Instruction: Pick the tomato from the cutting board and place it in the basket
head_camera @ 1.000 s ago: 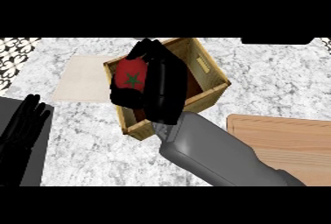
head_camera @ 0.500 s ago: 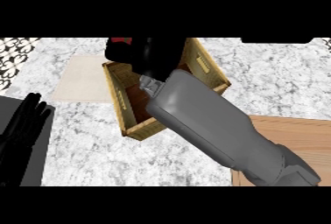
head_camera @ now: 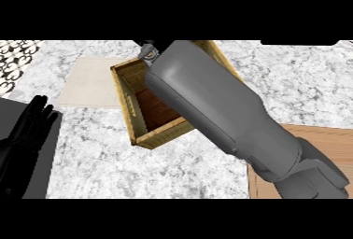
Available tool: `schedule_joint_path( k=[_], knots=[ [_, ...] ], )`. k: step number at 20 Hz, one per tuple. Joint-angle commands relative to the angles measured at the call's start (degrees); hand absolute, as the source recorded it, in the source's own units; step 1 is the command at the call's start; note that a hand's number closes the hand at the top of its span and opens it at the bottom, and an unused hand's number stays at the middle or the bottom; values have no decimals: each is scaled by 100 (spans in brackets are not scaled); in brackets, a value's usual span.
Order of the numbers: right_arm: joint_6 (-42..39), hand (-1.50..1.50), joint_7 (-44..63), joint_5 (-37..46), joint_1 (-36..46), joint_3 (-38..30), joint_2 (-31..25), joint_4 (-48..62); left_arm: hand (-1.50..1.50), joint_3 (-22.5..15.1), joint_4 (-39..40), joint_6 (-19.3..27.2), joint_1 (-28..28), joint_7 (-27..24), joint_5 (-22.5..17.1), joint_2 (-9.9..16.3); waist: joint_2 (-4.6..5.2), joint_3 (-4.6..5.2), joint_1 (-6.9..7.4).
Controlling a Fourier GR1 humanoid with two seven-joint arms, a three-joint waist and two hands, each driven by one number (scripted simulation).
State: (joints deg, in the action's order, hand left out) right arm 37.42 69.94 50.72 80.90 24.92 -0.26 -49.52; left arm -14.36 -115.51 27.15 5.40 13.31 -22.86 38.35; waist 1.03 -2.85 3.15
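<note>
A wooden basket (head_camera: 140, 122) stands at the counter's middle, its dark floor partly showing. My right forearm (head_camera: 214, 107) lies diagonally across it and hides its right half. Only a small black bit of my right hand (head_camera: 147, 51) shows at the picture's top edge, past the basket's far rim. No tomato shows anywhere in the view. The wooden cutting board (head_camera: 324, 137) sits at the lower right, largely under my arm. At the left edge my left hand (head_camera: 27, 135) rests open, fingers up.
A pale beige mat (head_camera: 89, 84) lies left of the basket on the marbled counter (head_camera: 172, 168). A dark slab (head_camera: 38, 184) sits under my left hand. A patterned strip (head_camera: 15, 60) runs along the upper left corner.
My right arm has swung farther up over the basket. The hand and the red tomato seen in it a second ago have slipped to the top edge, and the tomato no longer shows.
</note>
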Motion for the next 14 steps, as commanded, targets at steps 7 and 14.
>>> schedule_joint_path(
  k=[7, 14],
  knots=[
    [92, 150, 933, -273, 344, -200, 24, 1112, 0, -81, 1013, 40, -554, -263, 146, -71, 64, 318, -179],
    [482, 150, 497, -744, 236, -416, 25, 1143, 0, -103, 1212, 148, -691, -276, -39, 43, 9, 296, -271]
  ],
)
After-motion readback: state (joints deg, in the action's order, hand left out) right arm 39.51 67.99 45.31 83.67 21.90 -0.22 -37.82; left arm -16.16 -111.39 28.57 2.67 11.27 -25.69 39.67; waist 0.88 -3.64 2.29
